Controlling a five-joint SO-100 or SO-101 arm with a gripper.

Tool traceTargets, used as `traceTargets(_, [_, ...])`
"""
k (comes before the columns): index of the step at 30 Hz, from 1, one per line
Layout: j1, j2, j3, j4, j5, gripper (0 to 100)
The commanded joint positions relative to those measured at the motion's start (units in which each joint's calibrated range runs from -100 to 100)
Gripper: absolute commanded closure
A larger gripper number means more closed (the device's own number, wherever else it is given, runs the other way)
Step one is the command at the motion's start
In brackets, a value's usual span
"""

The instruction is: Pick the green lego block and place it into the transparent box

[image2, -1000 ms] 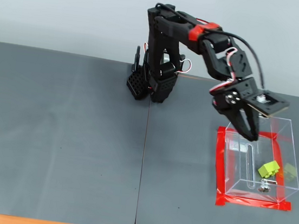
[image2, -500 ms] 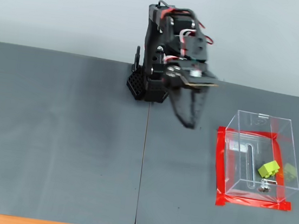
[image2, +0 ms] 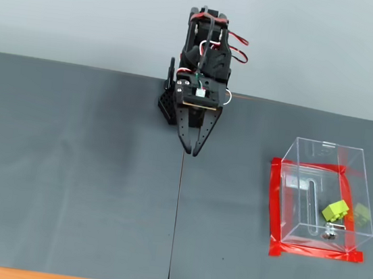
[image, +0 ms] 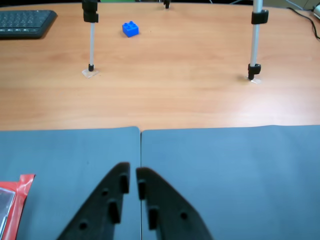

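The green lego block (image2: 335,211) lies inside the transparent box (image2: 329,145) at the right of the fixed view, near the box's front right corner. A second lime-green shape (image2: 362,213) shows beside it at the right wall; I cannot tell whether it is a reflection. Red tape (image2: 278,208) borders the box's base; a corner of it shows in the wrist view (image: 22,195). My gripper (image2: 192,150) is shut and empty, well to the left of the box, over the seam of the grey mats. In the wrist view my gripper (image: 133,172) has its jaws together with nothing between them.
Two grey mats (image2: 67,166) cover the table. Beyond them in the wrist view, on the wooden tabletop, are a blue lego block (image: 130,29), a keyboard (image: 25,22) and two tripod legs (image: 91,47) (image: 256,45).
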Motion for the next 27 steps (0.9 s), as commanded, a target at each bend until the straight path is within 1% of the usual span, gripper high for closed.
traceTargets(1, [0.4, -3.4, 3.1, -1.0, -0.2, 98])
traceTargets(5, [0.3, -7.1, 7.8, -1.0, -0.2, 98])
traceTargets(17, [0.3, -34.8, 36.9, -0.3, -0.1, 98])
traceTargets(27, [0.7, -34.9, 48.9, -0.9, -0.1, 98])
